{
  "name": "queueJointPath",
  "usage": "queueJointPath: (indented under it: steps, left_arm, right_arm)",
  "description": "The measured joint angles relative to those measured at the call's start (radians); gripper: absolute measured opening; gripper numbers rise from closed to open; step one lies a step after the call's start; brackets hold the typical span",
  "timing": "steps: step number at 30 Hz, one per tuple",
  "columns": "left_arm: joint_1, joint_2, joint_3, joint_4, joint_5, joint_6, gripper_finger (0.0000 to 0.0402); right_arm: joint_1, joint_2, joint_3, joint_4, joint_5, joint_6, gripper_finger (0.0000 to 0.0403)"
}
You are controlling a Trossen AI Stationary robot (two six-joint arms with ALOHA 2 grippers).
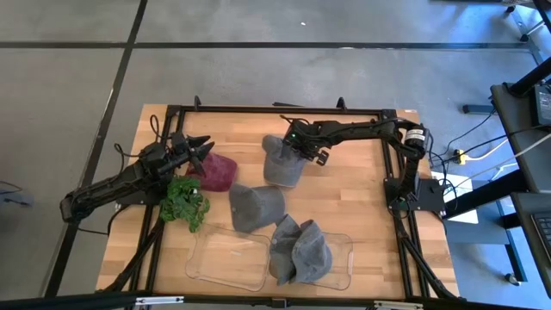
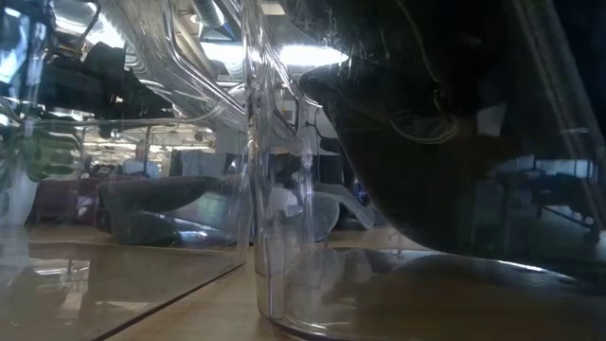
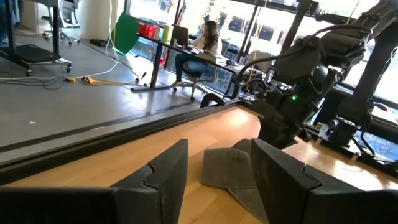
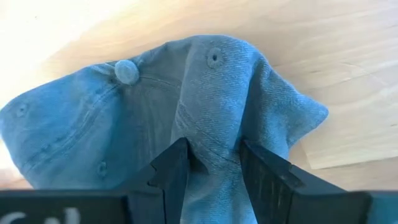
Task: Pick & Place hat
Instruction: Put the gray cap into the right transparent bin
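Observation:
A grey cap lies on the wooden table near its far edge, the crown with its button facing up. My right gripper is over this cap and part open around its cloth. My left gripper hovers open at the table's left, next to a maroon cap, touching nothing. Its wrist view shows the grey cap and the right arm farther off. A second grey cap lies mid-table. Two more grey caps sit in a clear tray. My right gripper has a raised fold of the grey cap's crown between its two open fingers, not yet pinching it, coming from above. The cloth stands up as a ridge between the fingers. The remainder of the cap lies spread on the table.
A green leafy-looking item lies near my left arm. Two clear trays stand at the near edge; their walls fill the low view. A black frame runs around the table. A person sits at a desk beyond the table.

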Motion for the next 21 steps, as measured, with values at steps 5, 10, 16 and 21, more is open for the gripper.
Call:
queueJointPath:
  steps: [5,10,16,21]
  left_arm:
    - [0.0,0.0,0.0,0.0,0.0,0.0,0.0169]
    - [0.0,0.0,0.0,0.0,0.0,0.0,0.0169]
    - [0.0,0.0,0.0,0.0,0.0,0.0,0.0169]
    - [0.0,0.0,0.0,0.0,0.0,0.0,0.0169]
  right_arm:
    - [0.0,0.0,0.0,0.03,0.001,0.0,0.0148]
    - [0.0,0.0,0.0,0.033,-0.002,0.0,0.0148]
    - [0.0,0.0,0.0,0.03,-0.005,0.0,0.0143]
    - [0.001,0.0,0.0,0.024,-0.012,0.0,0.0106]
